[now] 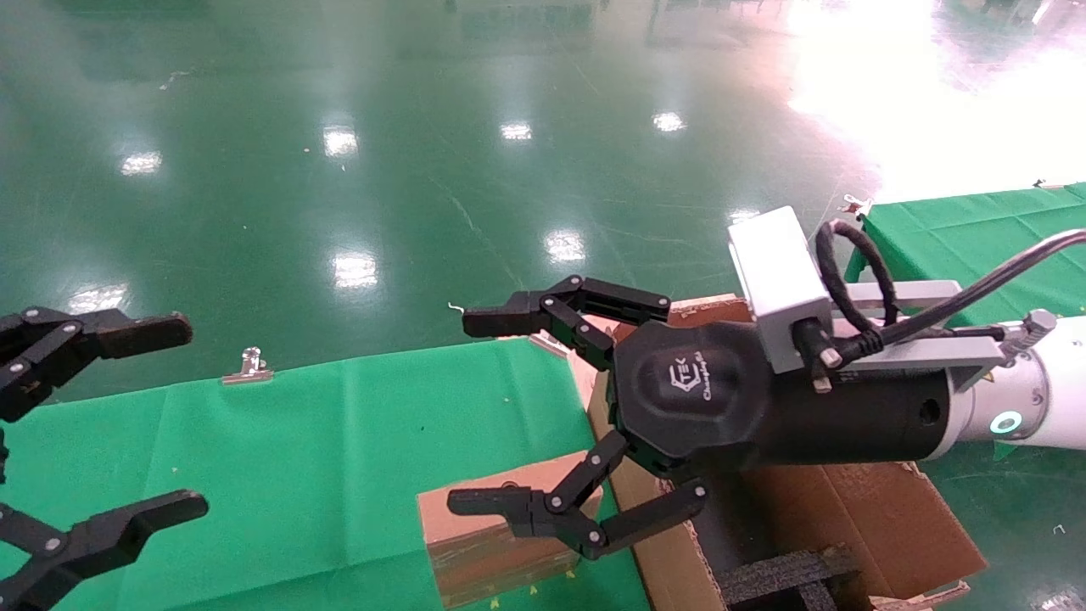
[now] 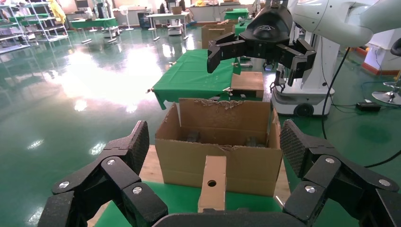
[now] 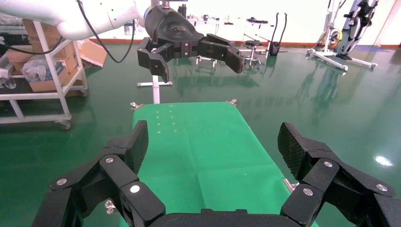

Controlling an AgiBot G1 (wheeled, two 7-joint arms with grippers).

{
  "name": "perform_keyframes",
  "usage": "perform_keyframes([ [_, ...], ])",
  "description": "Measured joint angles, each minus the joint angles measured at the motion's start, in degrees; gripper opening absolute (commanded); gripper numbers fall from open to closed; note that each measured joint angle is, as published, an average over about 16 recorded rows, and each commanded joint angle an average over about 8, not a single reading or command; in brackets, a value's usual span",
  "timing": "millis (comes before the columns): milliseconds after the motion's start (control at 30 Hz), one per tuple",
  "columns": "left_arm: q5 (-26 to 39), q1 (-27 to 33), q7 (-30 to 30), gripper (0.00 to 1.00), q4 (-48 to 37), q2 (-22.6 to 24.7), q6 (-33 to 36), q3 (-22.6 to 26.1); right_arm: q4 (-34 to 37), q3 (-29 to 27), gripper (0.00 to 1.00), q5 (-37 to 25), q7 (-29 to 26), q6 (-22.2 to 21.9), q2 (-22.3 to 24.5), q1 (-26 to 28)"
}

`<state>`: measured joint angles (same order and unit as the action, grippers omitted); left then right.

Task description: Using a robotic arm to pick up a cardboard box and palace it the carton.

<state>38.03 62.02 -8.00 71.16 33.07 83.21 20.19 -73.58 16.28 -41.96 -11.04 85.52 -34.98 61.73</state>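
Note:
The small brown cardboard box (image 1: 496, 543) lies on the green-clothed table (image 1: 297, 441) against the large carton (image 1: 874, 518), whose black foam inserts (image 1: 789, 581) show inside. My right gripper (image 1: 475, 412), on the white arm with the teal ring, hangs open and empty in the air over the box and the carton's near wall. In the left wrist view the box (image 2: 213, 182) with its round hole stands in front of the carton (image 2: 246, 165), with the right gripper (image 2: 260, 47) high above. My left gripper (image 1: 178, 416) is open and empty at the table's left end.
A metal clip (image 1: 248, 367) holds the cloth at the table's far edge. A second green-clothed table (image 1: 976, 238) stands behind the carton. In the right wrist view the green cloth (image 3: 198, 142) stretches toward the left gripper (image 3: 189, 52). Glossy green floor lies all around.

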Motion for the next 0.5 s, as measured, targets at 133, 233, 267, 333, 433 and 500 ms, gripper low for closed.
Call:
perform_keyframes([
  [133, 0.0, 0.0, 0.0, 1.0, 0.0, 0.0, 0.0, 0.0, 0.0, 0.0, 1.0, 0.0, 0.0, 0.0, 0.0, 0.0],
  [233, 0.0, 0.0, 0.0, 1.0, 0.0, 0.0, 0.0, 0.0, 0.0, 0.0, 1.0, 0.0, 0.0, 0.0, 0.0, 0.0],
  [267, 0.0, 0.0, 0.0, 1.0, 0.0, 0.0, 0.0, 0.0, 0.0, 0.0, 1.0, 0.0, 0.0, 0.0, 0.0, 0.0],
  [333, 0.0, 0.0, 0.0, 1.0, 0.0, 0.0, 0.0, 0.0, 0.0, 0.0, 1.0, 0.0, 0.0, 0.0, 0.0, 0.0],
  [433, 0.0, 0.0, 0.0, 0.77, 0.0, 0.0, 0.0, 0.0, 0.0, 0.0, 1.0, 0.0, 0.0, 0.0, 0.0, 0.0],
  [500, 0.0, 0.0, 0.0, 0.52, 0.0, 0.0, 0.0, 0.0, 0.0, 0.0, 1.0, 0.0, 0.0, 0.0, 0.0, 0.0],
])
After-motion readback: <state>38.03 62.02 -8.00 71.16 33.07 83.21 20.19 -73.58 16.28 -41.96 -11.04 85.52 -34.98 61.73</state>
